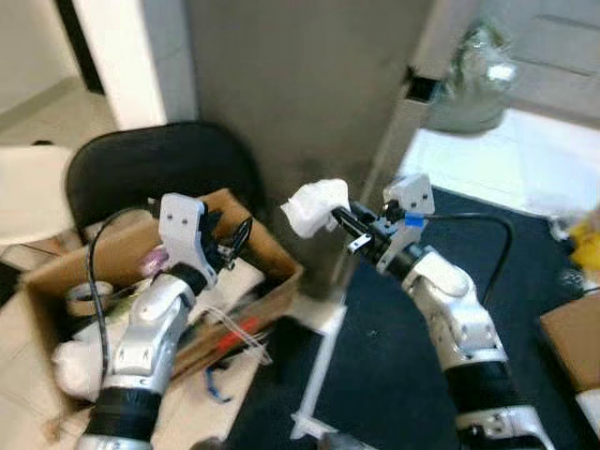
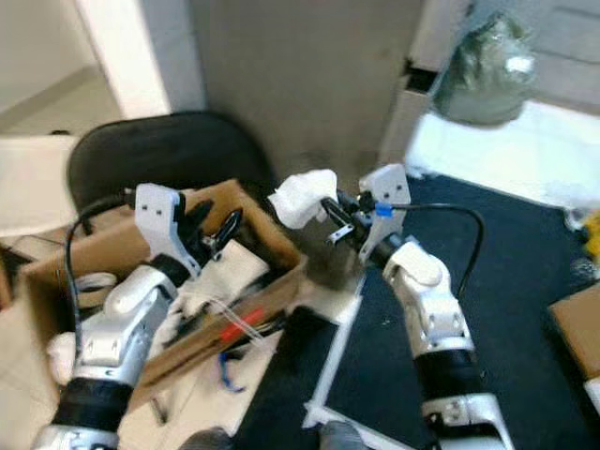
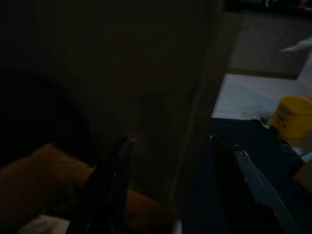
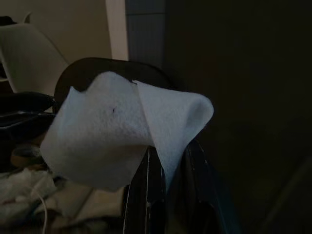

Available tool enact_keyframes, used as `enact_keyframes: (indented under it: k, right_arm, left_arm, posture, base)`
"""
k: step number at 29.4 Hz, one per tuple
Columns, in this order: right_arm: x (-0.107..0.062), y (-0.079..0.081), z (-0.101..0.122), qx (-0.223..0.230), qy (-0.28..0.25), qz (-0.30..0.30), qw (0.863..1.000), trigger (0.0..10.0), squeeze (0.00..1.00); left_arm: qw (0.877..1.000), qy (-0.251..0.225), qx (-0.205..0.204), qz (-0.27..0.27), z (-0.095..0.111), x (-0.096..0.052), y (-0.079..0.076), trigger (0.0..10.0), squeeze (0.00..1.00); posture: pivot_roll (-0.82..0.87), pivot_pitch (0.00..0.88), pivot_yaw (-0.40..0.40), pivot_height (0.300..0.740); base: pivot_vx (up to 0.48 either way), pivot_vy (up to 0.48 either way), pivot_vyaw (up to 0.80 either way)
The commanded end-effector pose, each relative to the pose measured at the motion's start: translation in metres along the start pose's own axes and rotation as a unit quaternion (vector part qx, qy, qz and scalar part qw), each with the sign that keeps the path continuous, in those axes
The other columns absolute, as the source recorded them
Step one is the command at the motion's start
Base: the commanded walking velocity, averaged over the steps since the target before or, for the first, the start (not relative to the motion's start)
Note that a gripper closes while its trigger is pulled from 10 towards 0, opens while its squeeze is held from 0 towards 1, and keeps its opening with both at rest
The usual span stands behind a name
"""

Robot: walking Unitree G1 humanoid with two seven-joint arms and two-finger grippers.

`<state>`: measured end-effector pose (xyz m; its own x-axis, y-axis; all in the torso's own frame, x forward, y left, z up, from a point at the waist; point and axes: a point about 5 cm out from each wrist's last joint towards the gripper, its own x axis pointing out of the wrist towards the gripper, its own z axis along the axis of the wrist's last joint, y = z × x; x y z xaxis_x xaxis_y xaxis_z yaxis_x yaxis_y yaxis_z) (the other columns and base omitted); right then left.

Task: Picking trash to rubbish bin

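A crumpled white tissue (image 1: 314,204) hangs in the air, pinched in my right gripper (image 1: 339,220), which is shut on it; in the right wrist view the tissue (image 4: 117,131) drapes over the fingertips. It hovers just past the right rim of an open cardboard box (image 1: 272,248) that holds paper, wires and other scraps. Over the box's middle, my left gripper (image 1: 230,242) is open with nothing between its fingers (image 3: 122,161).
A black chair (image 1: 159,164) stands behind the box, against a grey pillar (image 1: 300,94). A tape roll (image 1: 89,298) lies in the box. A dark blue mat (image 1: 394,356) covers the floor to the right, with another cardboard box (image 1: 577,342) and a yellow container (image 3: 290,117).
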<state>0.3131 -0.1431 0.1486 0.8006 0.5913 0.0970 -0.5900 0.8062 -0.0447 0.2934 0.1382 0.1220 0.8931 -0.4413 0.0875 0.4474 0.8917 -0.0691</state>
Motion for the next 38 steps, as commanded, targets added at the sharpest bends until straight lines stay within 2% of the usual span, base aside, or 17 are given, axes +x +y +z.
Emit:
enact_keyframes:
  k: [1, 6, 38]
  right_arm:
    - [-0.0009, -0.0012, 0.0005, 0.006, -0.004, -0.005, 1.0, 10.0, 0.0]
    - [-0.0011, 0.0007, 0.0007, 0.001, -0.004, 0.005, 1.0, 10.0, 0.0]
    - [0.0001, 0.001, 0.0003, -0.033, 0.012, 0.016, 0.999, 10.0, 0.0]
  left_arm:
    - [1.0, 0.003, 0.001, 0.002, -0.0009, -0.0008, 0.001, 10.0, 0.0]
    - [1.0, 0.003, 0.0, 0.003, -0.0011, -0.0008, 0.001, 10.0, 0.0]
    - [1.0, 0.003, 0.008, 0.006, 0.0015, -0.0059, 0.0018, 10.0, 0.0]
  posture:
    - [-0.02, 0.0, -0.039, 0.74]
    - [-0.02, 0.0, -0.039, 0.74]
    - [-0.01, 0.0, -0.039, 0.74]
  base:
    - [0.0, 0.0, 0.0]
    - [0.0, 0.0, 0.0]
    - [0.0, 0.0, 0.79]
